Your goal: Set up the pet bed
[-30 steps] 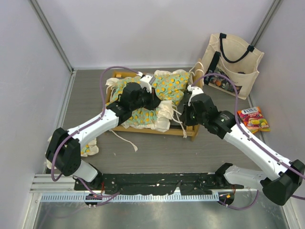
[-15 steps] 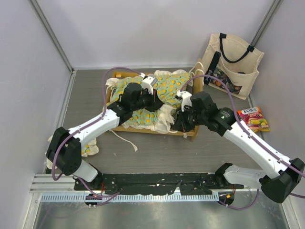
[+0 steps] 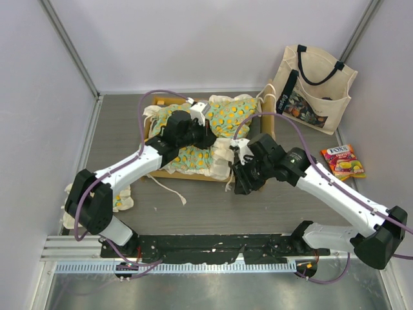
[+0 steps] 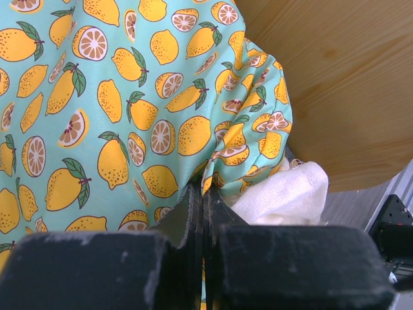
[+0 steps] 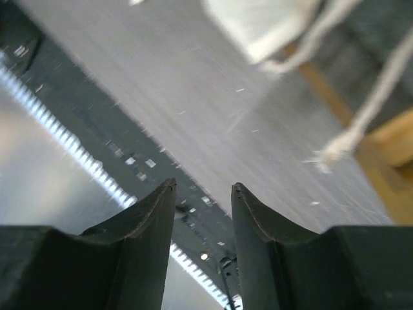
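From above, the pet bed sat on the desk toward the back. Its mattress cushion lay rumpled inside the frame, with the ruffle spilling over the near rail. The left claw was down on the middle of the cushion. The right claw hung just off the near rail, over bare desk.

In the left wrist view, the left claw was pressed together and appeared to pinch a fold of the lemon-print cloth. The cushion looked soft, light and limp, so it would likely bunch rather than slide. A corner or the ruffled edge seemed the better hold.

In the right wrist view, the right claw stood spread with nothing between its fingers. A cream tie dangled beside it. The wooden frame looked stiff but light and might shift if tugged.
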`<state>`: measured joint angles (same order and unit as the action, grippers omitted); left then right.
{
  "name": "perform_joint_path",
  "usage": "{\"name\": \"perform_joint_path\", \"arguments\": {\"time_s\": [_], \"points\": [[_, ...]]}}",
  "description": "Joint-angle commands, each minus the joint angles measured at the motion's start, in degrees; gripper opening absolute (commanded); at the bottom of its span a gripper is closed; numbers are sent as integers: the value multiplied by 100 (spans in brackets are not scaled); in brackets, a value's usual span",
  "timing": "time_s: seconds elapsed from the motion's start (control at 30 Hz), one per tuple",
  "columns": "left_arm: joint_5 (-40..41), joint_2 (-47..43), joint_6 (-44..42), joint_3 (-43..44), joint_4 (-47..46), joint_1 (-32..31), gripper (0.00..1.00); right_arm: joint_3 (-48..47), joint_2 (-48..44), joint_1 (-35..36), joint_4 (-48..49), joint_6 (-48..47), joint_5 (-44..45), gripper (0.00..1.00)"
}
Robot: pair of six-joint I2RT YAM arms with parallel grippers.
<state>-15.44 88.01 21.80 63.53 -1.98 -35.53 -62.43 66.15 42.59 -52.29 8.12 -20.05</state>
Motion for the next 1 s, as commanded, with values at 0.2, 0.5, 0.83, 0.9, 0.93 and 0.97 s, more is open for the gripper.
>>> {"name": "perform_joint_path", "arguments": {"time_s": [0.2, 0.5, 0.83, 0.9, 0.93, 0.97], "points": [[147, -143, -132, 19, -224, 46, 0, -744, 547, -14, 482, 963, 3788, 48], [156, -179, -97, 11, -206, 46, 0, -164, 1330, -110, 1825, 1315, 3895, 50], [156, -152, -71, 28, -163, 46, 0, 618, 1400, -286, 3409, 1034, 3816, 50], [156, -144, -71, 19, -163, 46, 0, 697, 1453, -356, 3593, 990, 3807, 49], [147, -143, -62, 19, -145, 46, 0, 732, 1471, -374, 3638, 955, 3825, 48], [147, -152, -53, 19, -136, 46, 0, 750, 1454, -391, 3682, 929, 3877, 42]]}}
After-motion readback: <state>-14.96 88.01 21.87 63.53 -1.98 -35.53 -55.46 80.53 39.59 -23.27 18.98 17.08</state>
